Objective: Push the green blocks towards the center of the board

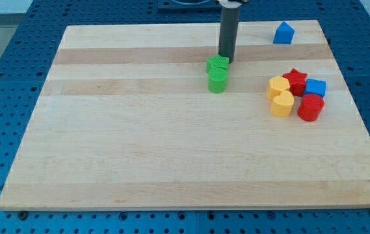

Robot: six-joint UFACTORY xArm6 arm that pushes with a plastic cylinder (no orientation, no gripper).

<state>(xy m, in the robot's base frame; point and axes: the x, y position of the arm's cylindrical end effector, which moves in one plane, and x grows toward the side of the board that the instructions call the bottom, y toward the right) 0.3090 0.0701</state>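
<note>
Green blocks stacked top-to-bottom, my tip seemingly touching

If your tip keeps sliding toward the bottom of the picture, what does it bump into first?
Probably the upper green block: my tip sits right at its top-right edge, seemingly touching. Just below it lies the green cylinder, which would get shoved along too. Beyond them, the wooden board looks free.
</note>
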